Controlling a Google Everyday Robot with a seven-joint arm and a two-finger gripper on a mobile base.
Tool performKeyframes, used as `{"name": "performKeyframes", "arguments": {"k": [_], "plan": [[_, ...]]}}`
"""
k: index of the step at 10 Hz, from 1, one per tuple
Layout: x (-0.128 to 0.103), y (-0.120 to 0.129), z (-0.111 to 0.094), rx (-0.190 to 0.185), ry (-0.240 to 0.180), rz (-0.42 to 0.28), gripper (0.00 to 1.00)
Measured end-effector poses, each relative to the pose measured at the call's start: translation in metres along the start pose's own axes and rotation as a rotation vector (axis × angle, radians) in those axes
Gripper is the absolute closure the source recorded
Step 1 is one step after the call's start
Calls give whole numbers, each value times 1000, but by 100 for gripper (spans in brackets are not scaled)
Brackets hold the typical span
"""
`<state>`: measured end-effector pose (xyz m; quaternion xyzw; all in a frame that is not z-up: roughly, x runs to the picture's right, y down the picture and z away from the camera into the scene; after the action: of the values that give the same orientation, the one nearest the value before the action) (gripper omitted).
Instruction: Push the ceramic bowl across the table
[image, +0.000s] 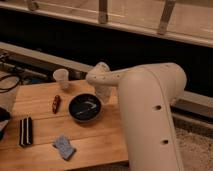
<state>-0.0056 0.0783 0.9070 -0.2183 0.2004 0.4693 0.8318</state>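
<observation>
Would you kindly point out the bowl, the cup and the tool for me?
bowl (85, 108), camera view, its dark inside.
cup (61, 78), camera view, its side wall.
tool (104, 98), camera view, its lower end, beside the bowl's right rim.

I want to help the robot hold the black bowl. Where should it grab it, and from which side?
Probably its rim, on the far right side, pinched from above. The ceramic bowl sits upright, wide and shallow, so the thin edge is the only part narrow enough to pinch. The gripper hangs beside that edge, above the table, so that side is nearest.
</observation>
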Motion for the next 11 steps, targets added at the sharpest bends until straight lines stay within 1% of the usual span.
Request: {"name": "performKeyframes", "arguments": {"k": [1,2,4,6,7,9,11], "plan": [[-2,5,1,5,3,-10,100],[-6,19,1,8,12,-27,100],[-11,36,3,7,22,-46,100],[-3,45,8,12,41,-62,100],[-4,58,4,11,45,-78,100],[-4,91,0,-9,61,-108,100],[-5,99,1,-8,77,-127,100]]}}
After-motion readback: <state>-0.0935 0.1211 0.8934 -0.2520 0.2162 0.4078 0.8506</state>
